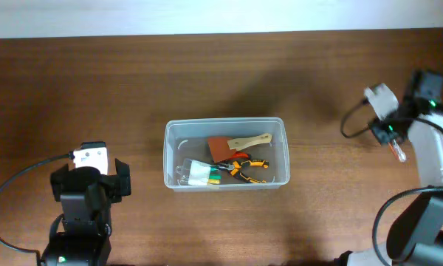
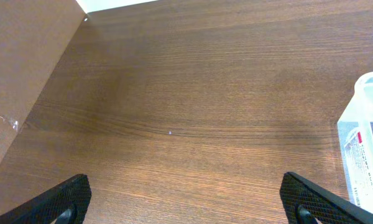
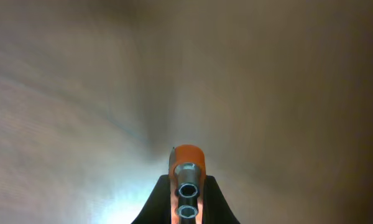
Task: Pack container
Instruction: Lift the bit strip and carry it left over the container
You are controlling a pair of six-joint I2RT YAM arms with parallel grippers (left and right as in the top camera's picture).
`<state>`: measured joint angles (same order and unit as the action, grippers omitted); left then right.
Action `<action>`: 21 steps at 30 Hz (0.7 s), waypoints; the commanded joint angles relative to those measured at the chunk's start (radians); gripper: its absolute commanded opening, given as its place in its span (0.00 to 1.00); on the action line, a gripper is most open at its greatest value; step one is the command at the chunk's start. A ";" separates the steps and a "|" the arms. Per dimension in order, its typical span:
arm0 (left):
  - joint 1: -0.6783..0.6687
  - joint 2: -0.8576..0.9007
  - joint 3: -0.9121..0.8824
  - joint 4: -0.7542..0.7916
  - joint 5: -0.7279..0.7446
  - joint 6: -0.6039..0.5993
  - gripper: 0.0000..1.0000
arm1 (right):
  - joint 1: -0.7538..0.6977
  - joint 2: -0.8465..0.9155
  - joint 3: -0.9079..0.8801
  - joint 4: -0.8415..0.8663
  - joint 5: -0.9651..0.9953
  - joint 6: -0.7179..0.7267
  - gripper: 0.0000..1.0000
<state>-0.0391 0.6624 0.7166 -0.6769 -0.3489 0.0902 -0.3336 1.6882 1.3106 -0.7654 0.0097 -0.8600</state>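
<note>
Your worktop [image 1: 96,89] is dark brown wood with a fine straight grain running left to right, matte and flat. The container [image 1: 225,127] sits at its middle, between the two arms and well apart from both. It is a shallow clear plastic tub, rectangular with rounded corners and a rim, open side up, and its long axis follows the grain from left to right. Inside it lies a red-brown flat piece [image 1: 220,148] with a pale wooden handle [image 1: 252,140] slanting up toward the right. Below them are pliers [image 1: 247,168] with orange and black grips, and a white and green packet [image 1: 199,174] by the left wall. Your left pincer [image 2: 185,196] hangs low over bare wood near the front left. Its black textured fingers [image 2: 68,198] are spread wide with nothing between them, and a corner of the tub shows at the right edge of that wrist view. Your right pincer [image 3: 188,194] is out at the far right, away from the tub, pressed together on a small tool [image 3: 188,163]. That tool has an orange rounded cap over two little metal tube ends. The wood behind it is too blurred to read.
</note>
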 commanded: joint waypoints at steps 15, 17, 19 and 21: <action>-0.004 0.000 0.020 0.002 -0.007 0.016 0.99 | 0.678 0.001 0.273 -0.189 0.002 0.002 0.04; -0.004 0.000 0.020 0.002 -0.007 0.016 0.99 | 0.739 0.001 0.273 -0.206 0.002 0.000 0.04; -0.004 0.000 0.020 0.002 -0.007 0.016 0.99 | 0.799 0.002 0.273 -0.220 0.002 0.000 0.04; -0.004 0.000 0.020 0.002 -0.007 0.016 0.99 | 0.873 0.002 0.272 -0.240 0.002 0.000 0.04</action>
<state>-0.0391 0.6624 0.7166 -0.6769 -0.3489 0.0902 0.4572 1.6882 1.5558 -0.9886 0.0101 -0.8635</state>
